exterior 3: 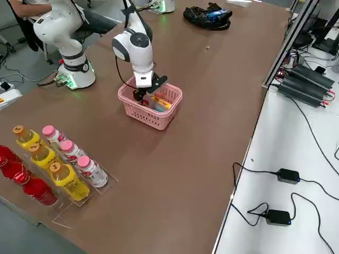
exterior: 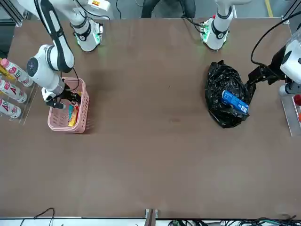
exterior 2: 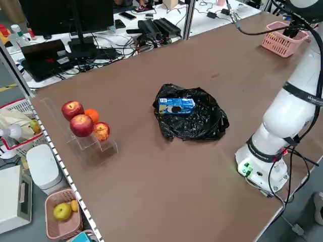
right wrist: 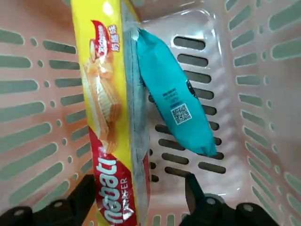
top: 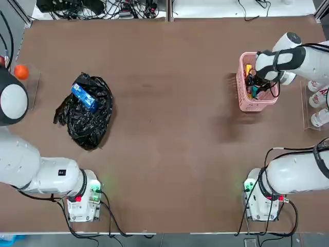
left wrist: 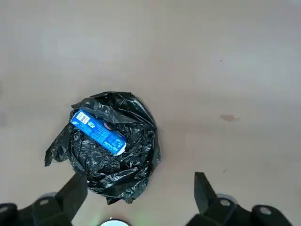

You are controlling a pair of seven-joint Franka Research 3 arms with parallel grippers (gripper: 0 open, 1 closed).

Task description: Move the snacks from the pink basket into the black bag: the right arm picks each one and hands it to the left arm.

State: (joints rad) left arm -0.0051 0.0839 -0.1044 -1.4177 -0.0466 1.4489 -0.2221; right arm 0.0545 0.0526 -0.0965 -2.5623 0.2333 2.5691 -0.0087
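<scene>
The pink basket [top: 240, 88] [exterior: 85, 112] [exterior 3: 142, 112] stands at the table's far right. My right gripper [right wrist: 139, 186] [exterior: 66, 99] [exterior 3: 141, 95] is lowered inside it, open. Its fingers [right wrist: 194, 188] stand on either side of the near end of the long yellow snack [right wrist: 103, 108] [exterior 3: 162, 102]. The teal snack [right wrist: 176, 108] lies beside the yellow one on the basket floor. The blue snack [top: 84, 96] [exterior: 234, 102] [exterior 2: 176, 105] [left wrist: 99, 132] rests on top of the crumpled black bag [top: 88, 122] [exterior: 220, 87] [left wrist: 120, 162] at the left. My left gripper [left wrist: 139, 179] hangs open, high above the bag and holding nothing.
A rack of bottles [top: 317, 98] [exterior: 11, 89] [exterior 3: 58, 164] stands just beyond the basket at the table's right edge. Apples and an orange [top: 20, 72] [exterior 2: 83, 123] sit on a clear stand at the left edge. Bare brown tabletop [top: 169, 103] lies between bag and basket.
</scene>
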